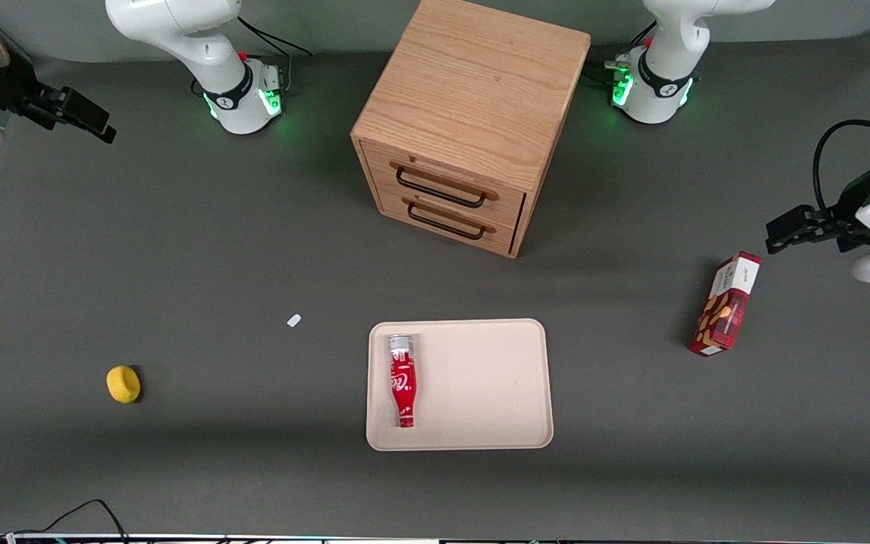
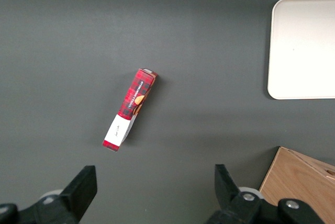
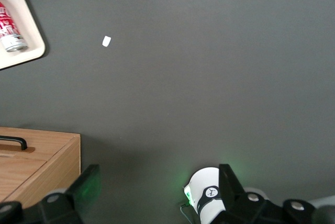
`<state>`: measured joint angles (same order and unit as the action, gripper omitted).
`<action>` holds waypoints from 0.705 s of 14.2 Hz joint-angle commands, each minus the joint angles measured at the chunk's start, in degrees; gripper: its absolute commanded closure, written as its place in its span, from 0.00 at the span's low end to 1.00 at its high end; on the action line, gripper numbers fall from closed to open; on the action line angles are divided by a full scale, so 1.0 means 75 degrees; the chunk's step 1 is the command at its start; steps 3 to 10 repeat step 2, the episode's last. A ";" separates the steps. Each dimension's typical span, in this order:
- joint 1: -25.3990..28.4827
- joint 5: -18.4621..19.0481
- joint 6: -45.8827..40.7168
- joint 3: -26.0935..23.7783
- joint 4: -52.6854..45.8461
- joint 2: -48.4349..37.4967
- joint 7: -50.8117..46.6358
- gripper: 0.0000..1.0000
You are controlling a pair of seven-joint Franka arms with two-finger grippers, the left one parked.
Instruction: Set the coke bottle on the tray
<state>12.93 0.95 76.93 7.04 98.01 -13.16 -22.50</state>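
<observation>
The coke bottle (image 1: 402, 381) lies flat on the cream tray (image 1: 480, 378), along the tray's edge toward the working arm's end. Its red cap points toward the front camera and its silver base toward the cabinet. My right gripper (image 1: 99, 125) is open and empty, raised well away from the tray at the working arm's end of the table. In the right wrist view the gripper (image 3: 157, 187) has its black fingers (image 3: 86, 187) wide apart over bare table. That view also catches the bottle's base end (image 3: 9, 31) and a tray corner (image 3: 29, 30). The tray also shows in the left wrist view (image 2: 303, 46).
A wooden two-drawer cabinet (image 1: 465, 128) stands farther from the front camera than the tray. A small white scrap (image 1: 294, 320) and a yellow lemon-like object (image 1: 123, 384) lie toward the working arm's end. A red snack box (image 1: 726, 304) lies toward the parked arm's end.
</observation>
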 commanded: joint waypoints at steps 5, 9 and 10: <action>0.0010 0.0108 -0.0073 0.0117 -0.0271 0.0172 -0.0036 0.00; 0.0010 0.0108 -0.0073 0.0117 -0.0271 0.0172 -0.0036 0.00; 0.0010 0.0108 -0.0073 0.0117 -0.0271 0.0172 -0.0036 0.00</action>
